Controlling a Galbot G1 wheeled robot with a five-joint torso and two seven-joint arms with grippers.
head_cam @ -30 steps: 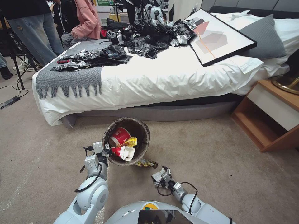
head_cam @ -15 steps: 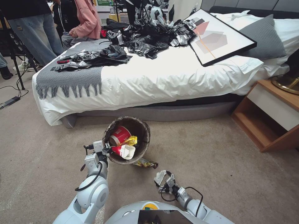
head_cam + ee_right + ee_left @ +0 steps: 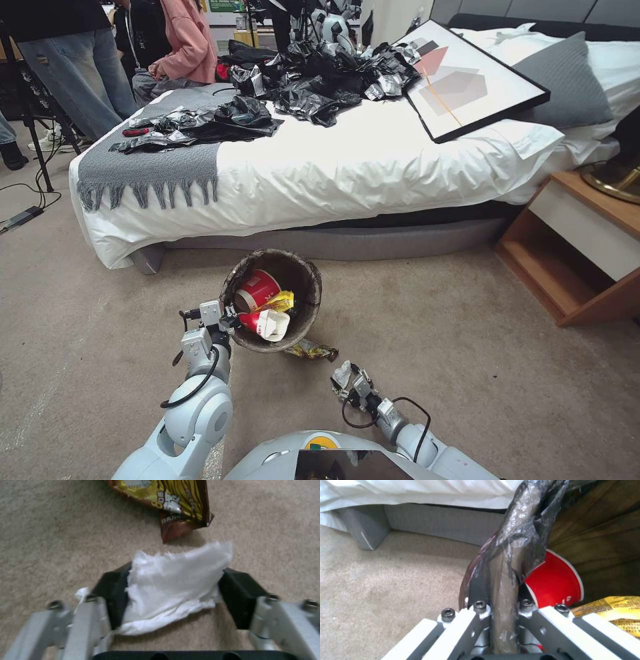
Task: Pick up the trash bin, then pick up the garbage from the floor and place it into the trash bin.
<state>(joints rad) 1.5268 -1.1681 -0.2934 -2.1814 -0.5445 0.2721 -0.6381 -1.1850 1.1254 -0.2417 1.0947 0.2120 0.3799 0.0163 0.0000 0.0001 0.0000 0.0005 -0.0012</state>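
Between right gripper [image 3: 170, 597] fingers: crumpled white tissue [image 3: 176, 585] (ragged edges).

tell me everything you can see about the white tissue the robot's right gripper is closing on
The tissue is a crumpled sheet of thin white paper with ragged, torn-looking edges. It sits between the still-open black pads of the right gripper, bunched low and fanning out past the fingertips, with a small scrap sticking out beside one finger. It rests on the beige carpet, close to the snack wrapper lying on the floor, and short of the trash bin.
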